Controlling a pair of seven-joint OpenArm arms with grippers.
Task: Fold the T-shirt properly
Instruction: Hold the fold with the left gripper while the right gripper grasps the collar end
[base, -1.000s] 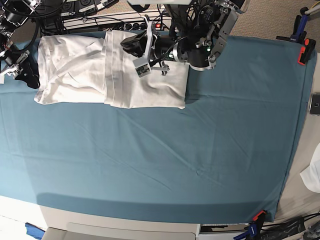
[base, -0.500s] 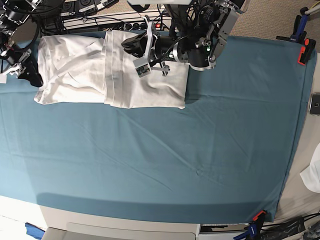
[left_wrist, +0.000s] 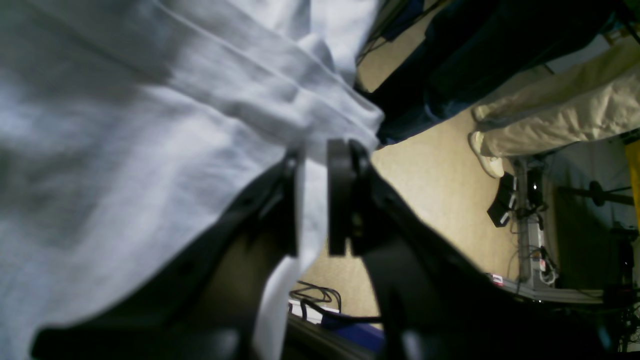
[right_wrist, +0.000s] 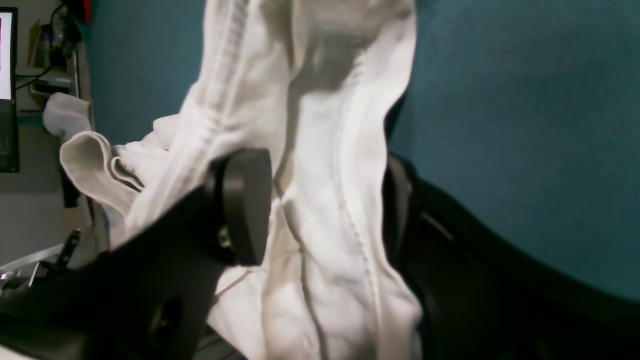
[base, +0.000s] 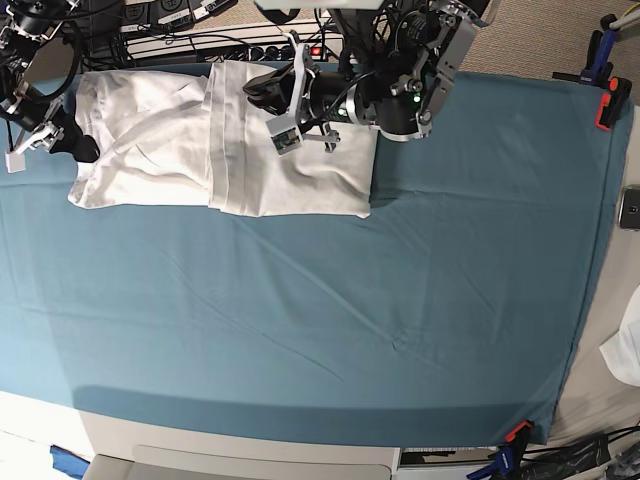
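T-shirt on teal cloth; left end effector shut and empty above shirt, right end effector spread wide around bunched edge.

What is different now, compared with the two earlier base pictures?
The right gripper at the T-shirt's left end has moved inward over the cloth edge, and that edge now looks bunched between its wide jaws. The left gripper stays shut and empty above a fold near the shirt's far edge. The shirt's folded part and the teal cloth lie as before.
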